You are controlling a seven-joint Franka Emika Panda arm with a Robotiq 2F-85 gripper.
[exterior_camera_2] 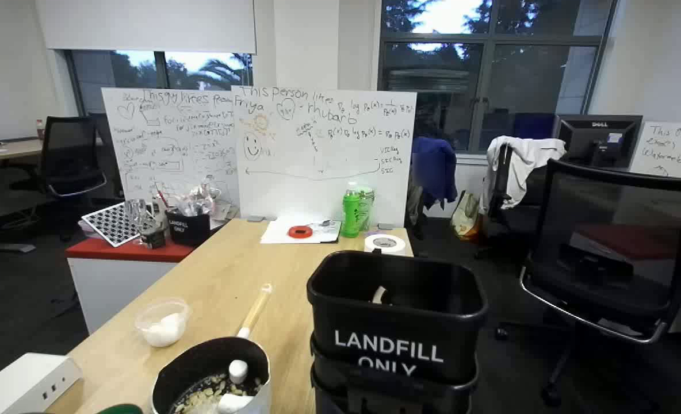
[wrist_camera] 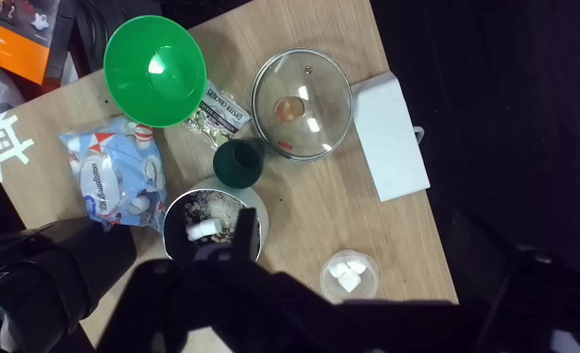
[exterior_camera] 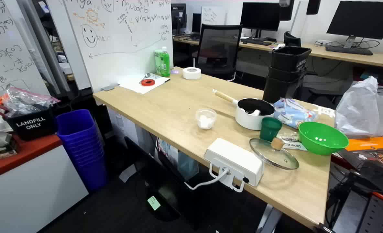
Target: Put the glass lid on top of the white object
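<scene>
The glass lid (exterior_camera: pixel 269 154) lies knob up on the table in an exterior view, with a wooden knob and thin metal rim. It also shows in the wrist view (wrist_camera: pixel 319 103), close beside the white object (wrist_camera: pixel 390 142); I cannot tell whether they touch. The white object is a flat box at the table edge with a cable, seen in both exterior views (exterior_camera: pixel 235 157) (exterior_camera_2: pixel 24 382). The lid is out of view in the latter. My gripper (wrist_camera: pixel 352 220) is open and empty, high above the table; its fingertips hang at the top of an exterior view (exterior_camera: pixel 299 13).
Near the lid stand a dark green cup (exterior_camera: pixel 270 128), a crackers packet (wrist_camera: pixel 219 115) and a green bowl (exterior_camera: pixel 323 139). A white pot (exterior_camera: pixel 253 119), a marshmallow bag (wrist_camera: pixel 118 171), stacked black bins (exterior_camera_2: pixel 398 339) and a clear cup with marshmallows (wrist_camera: pixel 349 277) also stand on the table.
</scene>
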